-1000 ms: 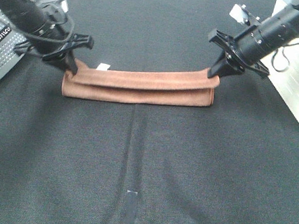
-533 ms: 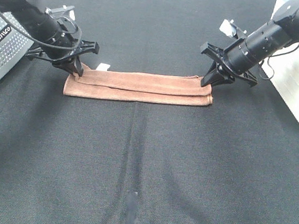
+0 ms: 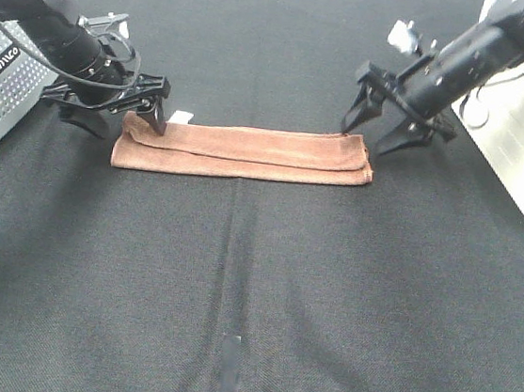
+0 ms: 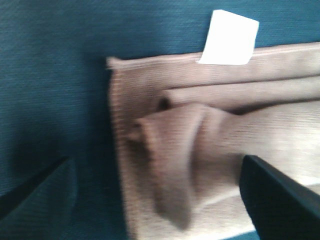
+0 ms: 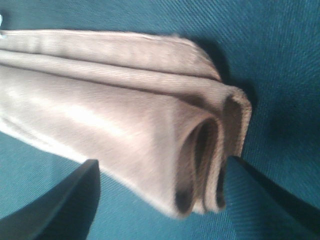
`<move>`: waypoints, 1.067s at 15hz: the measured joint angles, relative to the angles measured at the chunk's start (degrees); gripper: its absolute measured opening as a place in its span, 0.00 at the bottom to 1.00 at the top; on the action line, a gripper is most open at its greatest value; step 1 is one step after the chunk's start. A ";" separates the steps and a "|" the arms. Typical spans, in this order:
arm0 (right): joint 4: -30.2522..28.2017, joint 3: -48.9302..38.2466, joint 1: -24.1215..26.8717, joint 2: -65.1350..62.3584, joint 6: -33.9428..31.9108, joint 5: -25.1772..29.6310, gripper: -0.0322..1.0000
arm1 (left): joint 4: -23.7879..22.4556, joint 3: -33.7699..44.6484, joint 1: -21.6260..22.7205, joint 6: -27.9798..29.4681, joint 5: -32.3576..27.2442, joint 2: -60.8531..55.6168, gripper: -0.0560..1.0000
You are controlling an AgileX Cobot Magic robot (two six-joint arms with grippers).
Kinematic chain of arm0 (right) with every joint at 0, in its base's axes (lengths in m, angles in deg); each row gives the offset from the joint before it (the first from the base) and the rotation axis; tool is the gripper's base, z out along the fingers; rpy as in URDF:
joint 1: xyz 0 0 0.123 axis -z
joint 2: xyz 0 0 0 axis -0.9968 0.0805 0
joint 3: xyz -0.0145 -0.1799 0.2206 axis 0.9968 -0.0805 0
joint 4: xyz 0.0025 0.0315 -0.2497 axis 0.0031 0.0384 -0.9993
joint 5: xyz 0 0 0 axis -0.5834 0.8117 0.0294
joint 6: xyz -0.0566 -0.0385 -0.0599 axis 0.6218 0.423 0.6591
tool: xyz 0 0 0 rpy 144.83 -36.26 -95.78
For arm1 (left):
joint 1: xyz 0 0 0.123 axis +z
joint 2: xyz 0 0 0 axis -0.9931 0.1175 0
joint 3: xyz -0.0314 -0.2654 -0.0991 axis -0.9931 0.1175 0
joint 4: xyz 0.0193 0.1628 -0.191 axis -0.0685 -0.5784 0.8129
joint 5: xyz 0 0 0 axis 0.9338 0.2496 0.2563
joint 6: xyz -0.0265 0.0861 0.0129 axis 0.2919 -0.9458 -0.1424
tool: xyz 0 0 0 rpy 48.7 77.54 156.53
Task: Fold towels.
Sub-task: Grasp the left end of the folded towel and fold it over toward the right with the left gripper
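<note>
My left fingers (image 3: 158, 114) and right fingers (image 3: 355, 107) spread wide and empty at either end of the folded reddish-brown terry-cloth towel (image 3: 248, 152), so it lies flat.

One towel (image 3: 243, 152) lies on one table (image 3: 251, 289) and carries one white tag (image 3: 183, 116). Two grippers are in view: the left gripper (image 3: 117, 123) and the right gripper (image 3: 363, 139).

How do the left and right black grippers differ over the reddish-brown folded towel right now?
Left gripper: one finger over the towel's tagged end, the other over black tablecloth beyond it. Right gripper: fingers flank the untagged end's corner, only one over the towel's edge. Left gripper's end lies flat and rumpled; right gripper's end shows looped folds. Both are open, holding nothing.
</note>
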 joint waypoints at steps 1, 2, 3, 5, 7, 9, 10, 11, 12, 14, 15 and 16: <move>-0.34 0.00 0.00 -0.06 0.00 0.17 0.68 | -0.23 0.00 0.00 0.46 0.00 0.00 0.85; -0.40 0.00 0.00 -0.06 0.00 0.17 0.68 | 0.34 0.00 0.00 0.80 0.46 0.40 0.85; -0.40 0.00 0.00 -0.06 0.00 0.17 0.68 | 1.43 0.00 0.00 0.80 0.97 1.09 0.84; -0.69 0.00 0.00 -0.06 0.00 0.17 0.68 | 4.13 -0.29 0.00 0.80 1.32 2.41 0.79; -0.86 0.00 0.00 -0.06 -0.06 0.17 0.68 | 4.64 -0.57 0.17 0.80 1.72 2.98 0.66; -0.86 0.00 0.00 -0.06 -0.06 0.17 0.68 | 4.87 -0.57 0.17 0.74 2.18 3.38 0.34; -0.86 0.00 0.00 -0.06 -0.06 0.17 0.68 | 5.61 -0.57 0.17 0.00 2.23 3.55 0.18; -0.86 0.00 0.00 -0.06 -0.06 0.17 0.68 | 5.61 -0.57 0.11 -0.40 2.23 3.55 0.11; -0.86 0.00 0.00 -0.06 -0.06 0.17 0.68 | 5.56 -0.57 0.11 -0.52 2.18 3.55 0.12; -0.97 0.00 0.00 -0.11 -0.69 0.69 0.68 | 1.03 -0.52 0.00 -0.69 0.11 1.78 0.12; -1.15 0.00 0.00 -0.57 -1.49 0.86 0.68 | -2.58 -0.52 0.00 -0.52 -1.20 0.17 0.12; -1.26 0.00 0.00 -1.26 -1.60 1.26 0.68 | -4.53 -0.52 0.00 0.00 -1.66 -0.92 0.12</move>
